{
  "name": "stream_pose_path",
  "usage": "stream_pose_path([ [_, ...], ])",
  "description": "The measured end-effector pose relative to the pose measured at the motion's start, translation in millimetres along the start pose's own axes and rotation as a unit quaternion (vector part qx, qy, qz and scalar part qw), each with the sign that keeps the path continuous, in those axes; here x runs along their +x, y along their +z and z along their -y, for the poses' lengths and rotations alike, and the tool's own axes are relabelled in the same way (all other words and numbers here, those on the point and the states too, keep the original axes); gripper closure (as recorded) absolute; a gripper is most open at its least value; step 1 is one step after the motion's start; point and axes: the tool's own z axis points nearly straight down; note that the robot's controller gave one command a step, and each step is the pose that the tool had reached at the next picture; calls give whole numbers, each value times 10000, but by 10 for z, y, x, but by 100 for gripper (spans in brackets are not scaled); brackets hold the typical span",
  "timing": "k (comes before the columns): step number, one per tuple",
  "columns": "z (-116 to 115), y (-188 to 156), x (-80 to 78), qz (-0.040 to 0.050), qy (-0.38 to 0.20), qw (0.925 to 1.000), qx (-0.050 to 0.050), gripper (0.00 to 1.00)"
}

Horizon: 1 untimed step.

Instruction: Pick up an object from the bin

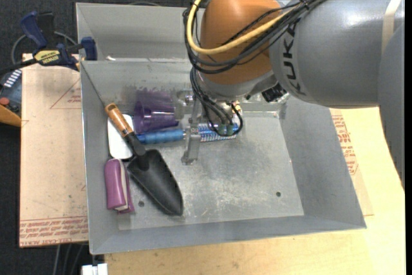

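The jaws are down low in the bin (257, 180), right over a blue brush (158, 136) that lies crosswise under them, with its handle poking out to their left in the view. Honestly can't tell if the jaws are wide or narrow. A purple cup (153, 114) sits just left and a bit behind. A black trowel (154, 182) is left and in front, with a white piece (118, 142) and a purple block (116, 185) further left.
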Motion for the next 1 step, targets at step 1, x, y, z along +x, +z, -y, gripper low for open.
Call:
stream_pose_path([
  [1, 11, -51, -15, 40, 20, 10000, -6, 0],
])
